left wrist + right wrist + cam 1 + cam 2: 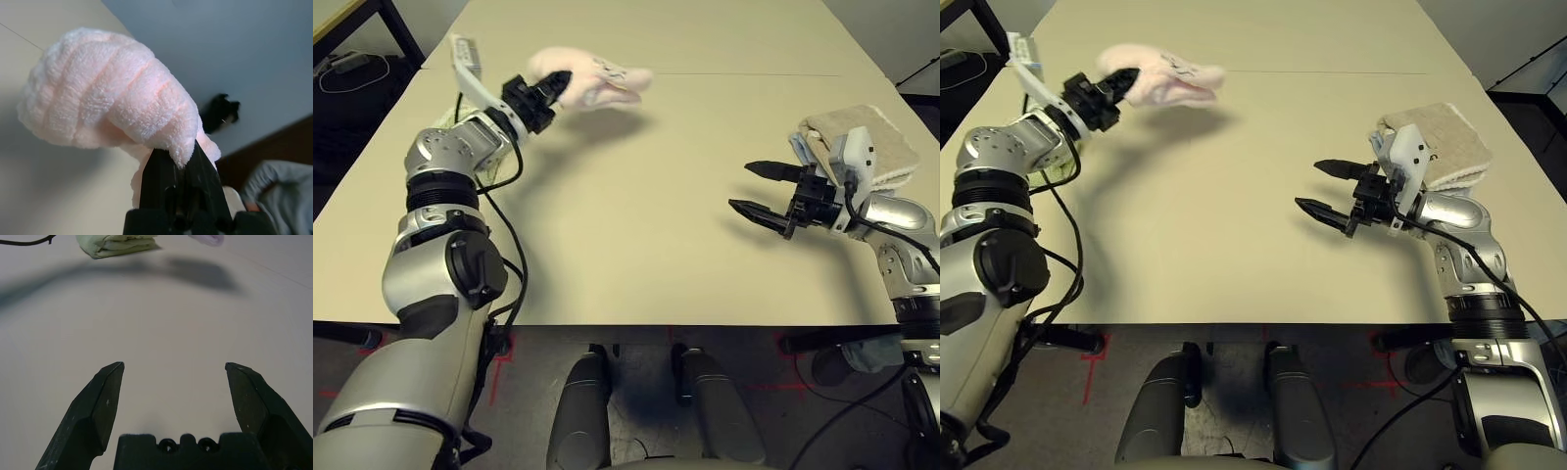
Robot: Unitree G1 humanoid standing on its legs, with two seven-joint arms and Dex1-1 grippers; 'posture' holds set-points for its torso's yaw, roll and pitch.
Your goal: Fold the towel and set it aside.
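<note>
The pale pink towel [592,81] is bunched into a folded wad and held in the air above the far left of the table, casting a shadow below. My left gripper [555,86] is shut on its near end; up close the ribbed terry [107,98] drapes over the black fingers [161,176]. A small dark mark shows on its top side. My right gripper [754,189] stands open over the right half of the table, a little above the surface, with nothing between its fingers [105,396].
A folded beige towel [862,145] lies at the table's right edge, just behind my right wrist. A folded light green towel [117,245] lies on the left side, near my left forearm. The beige table [636,225] has a seam line across its far part.
</note>
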